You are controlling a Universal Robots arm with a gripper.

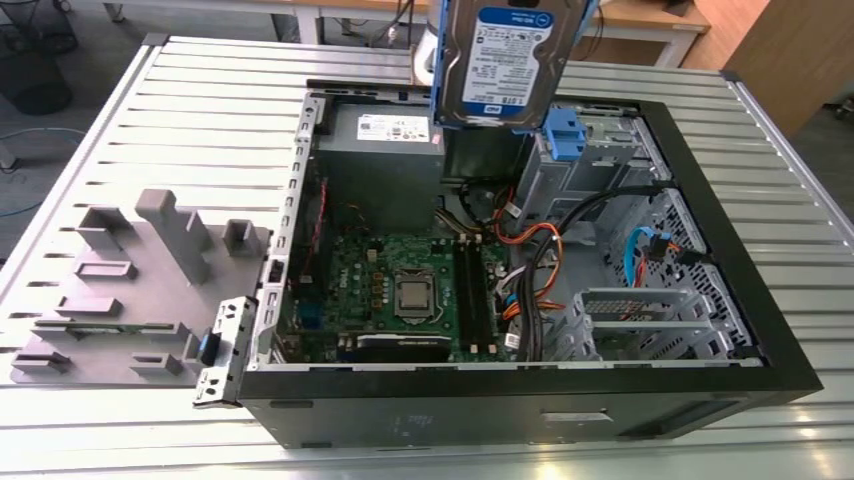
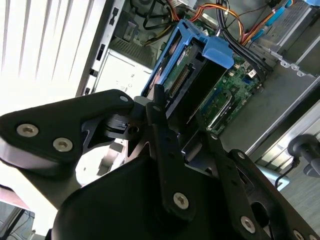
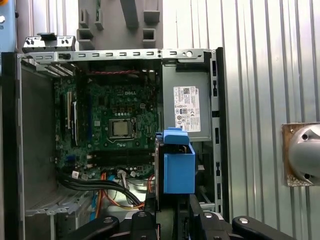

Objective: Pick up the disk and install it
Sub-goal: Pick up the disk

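The disk [image 1: 514, 65], a silver-grey drive with a white-and-blue label and blue bracket edges, hangs upright above the back of the open computer case [image 1: 741, 300]. In both wrist views my gripper [image 2: 185, 137] is shut on the near end of the disk [image 2: 192, 75], one black finger [image 2: 162, 125] on each flat side. From above, the blue bracket [image 3: 178, 167] sits over the case's edge beside the power supply, with my gripper [image 3: 172, 222] right behind it. A blue plastic part [image 1: 563, 132] shows by the disk's lower corner at the drive cage; I cannot tell whether it belongs to the bracket.
Inside the case are the green motherboard [image 1: 400, 290], a grey power supply box with a white sticker [image 1: 387, 135], orange and black cables [image 1: 547, 250] and a metal drive cage [image 1: 607, 150]. A grey moulded fixture [image 1: 134, 290] lies on the slatted table at the exterior view's left.
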